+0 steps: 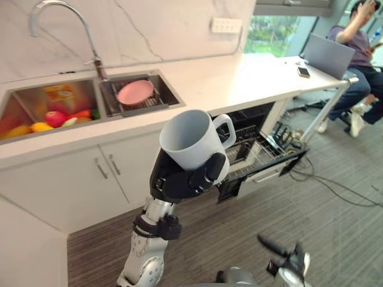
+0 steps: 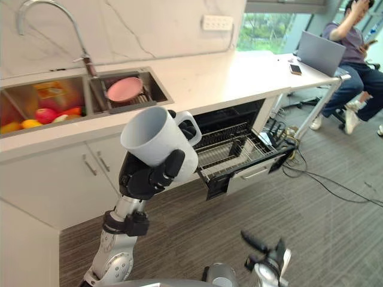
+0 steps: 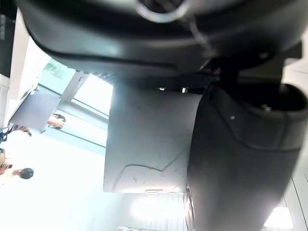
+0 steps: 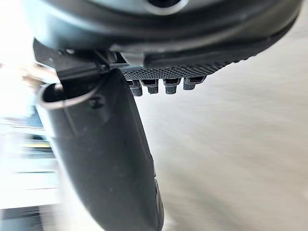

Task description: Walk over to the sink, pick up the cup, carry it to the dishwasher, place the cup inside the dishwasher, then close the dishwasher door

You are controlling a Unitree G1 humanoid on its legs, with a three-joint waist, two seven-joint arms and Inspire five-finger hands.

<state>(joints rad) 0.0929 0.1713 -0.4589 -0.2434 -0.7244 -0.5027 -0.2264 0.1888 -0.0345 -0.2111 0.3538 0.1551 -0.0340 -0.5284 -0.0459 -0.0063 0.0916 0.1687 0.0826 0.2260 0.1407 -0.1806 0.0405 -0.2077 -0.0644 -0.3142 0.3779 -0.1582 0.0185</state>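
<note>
The left robot hand (image 1: 185, 179) is up well above tabletop height, fingers and thumb curled round the lower body of the cup (image 1: 191, 140), which sits above the palm with its mouth tipped up toward the robot and its handle (image 1: 226, 128) sticking out free on the side away from the fingers. The sink (image 1: 24, 101) lies beyond this hand and off to its left. The open dishwasher (image 2: 239, 149), rack pulled out, is beyond it to the right and lower, under the tabletop (image 1: 239, 84). To my eye the pick-up is done and this is the carry. The cup looks like glazed ceramic: stiff, with a fair bit of weight for its size, smooth enough to slide in a loose grip, and likely to chip if it knocks the rack wires or drops to the floor. A wrap round the body, as here, seems the surest hold. The handle is left clear, which should make it easier to set the cup among the wires. Lowering it gently matters more than speed. The right robot hand (image 1: 280, 256) hangs low, well below and to the right of the left one. It is open.
</note>
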